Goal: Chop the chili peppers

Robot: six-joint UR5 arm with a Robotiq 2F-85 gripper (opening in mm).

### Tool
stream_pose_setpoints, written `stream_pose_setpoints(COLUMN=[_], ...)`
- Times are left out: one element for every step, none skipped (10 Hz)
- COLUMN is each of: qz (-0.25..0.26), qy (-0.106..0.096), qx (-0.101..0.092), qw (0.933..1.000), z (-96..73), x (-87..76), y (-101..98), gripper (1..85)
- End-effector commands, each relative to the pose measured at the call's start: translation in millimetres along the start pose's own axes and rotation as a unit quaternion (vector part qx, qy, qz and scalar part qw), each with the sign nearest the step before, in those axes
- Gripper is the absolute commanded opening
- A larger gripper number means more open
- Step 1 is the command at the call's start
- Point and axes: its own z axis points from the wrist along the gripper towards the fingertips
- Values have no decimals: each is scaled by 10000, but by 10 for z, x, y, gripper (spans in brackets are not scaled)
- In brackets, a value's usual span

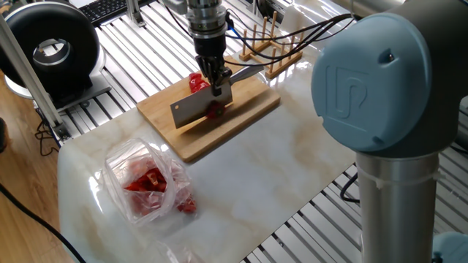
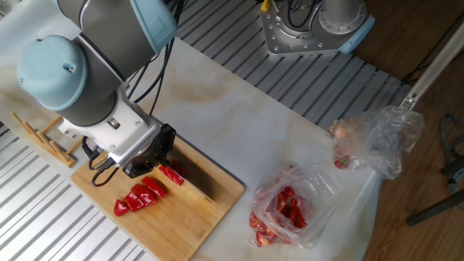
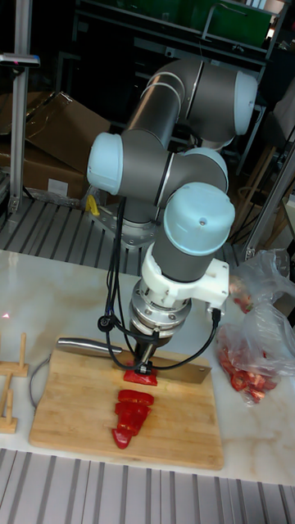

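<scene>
On the wooden cutting board (image 1: 219, 135) lie the chili peppers, cut into a row of red slices (image 2: 141, 197) (image 3: 129, 413), with an uncut red piece (image 2: 172, 175) (image 3: 140, 378) right at the blade. My gripper (image 1: 217, 82) (image 2: 154, 157) (image 3: 147, 357) points straight down over the board and is shut on the top of a steel cleaver's blade. The cleaver's edge rests down on the chili. More red chili (image 1: 195, 80) shows behind the blade, and part of the chili is hidden by it.
A see-through plastic bag with red pieces (image 1: 150, 183) (image 2: 290, 208) (image 3: 250, 360) lies on the marble top beside the board. A second crumpled bag (image 2: 380, 134) sits further off. A wooden peg rack (image 1: 267, 47) (image 2: 40, 138) stands by the board's far end.
</scene>
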Motion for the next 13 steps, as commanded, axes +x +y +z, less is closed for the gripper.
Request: stream_pose_setpoints(qz=[167,226,260,251,239,226,213,206,203,208,223,233,239], qy=[42,64,79,144,157,58,-5,-37,-91,-110,-76,-72,-48], qx=[-18,-16,-14,15,40,45,70,90,100,136,171,209,266], qw=[9998,9997,9996,9996,9996,9997,9997,9997,9997,9996,9996,9995,9993], z=[-41,-36,-57,-132,-197,-202,-181,-177,-185,-185,-160,-108,-75], x=[-59,-78,-94,-82,-93,-137,-160,-171,-195,-205,-187,-174,-148], y=[39,64,85,90,90,98,86,77,74,55,32,6,-26], gripper=[13,13,13,13,13,13,13,13,13,13,13,13,13])
